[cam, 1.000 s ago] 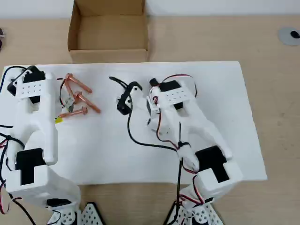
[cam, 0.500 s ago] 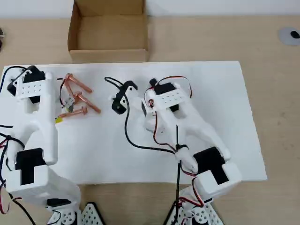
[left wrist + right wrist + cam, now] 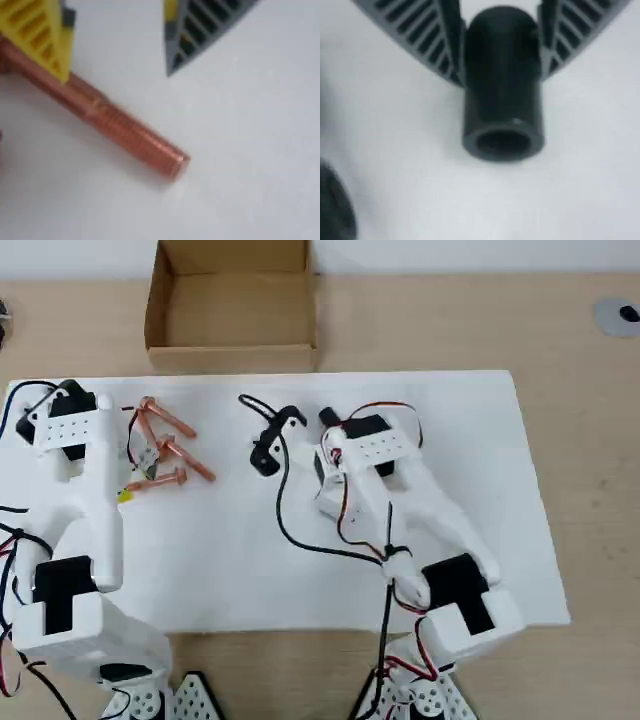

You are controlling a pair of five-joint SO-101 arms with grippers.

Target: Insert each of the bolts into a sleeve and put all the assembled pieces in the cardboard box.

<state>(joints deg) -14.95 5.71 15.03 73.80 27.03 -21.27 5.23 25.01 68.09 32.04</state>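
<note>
Mid-pickup: the right gripper point(image 3: 501, 75) clamps a sleeve point(image 3: 502, 115), while the left gripper point(image 3: 116, 75) (spread apart) seemingly must close on a bolt point(image 3: 125, 132).

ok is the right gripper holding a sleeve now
Yes, in the right wrist view the black sleeve sits pinched between the two fingers of the right gripper, open end outward.

I am logging: left gripper point(image 3: 116, 77), jaws standing apart; copper bolt point(image 3: 120, 132) lying on white sheet point(image 3: 250, 160), yellow finger point(image 3: 37, 35) overlapping its shank
</note>
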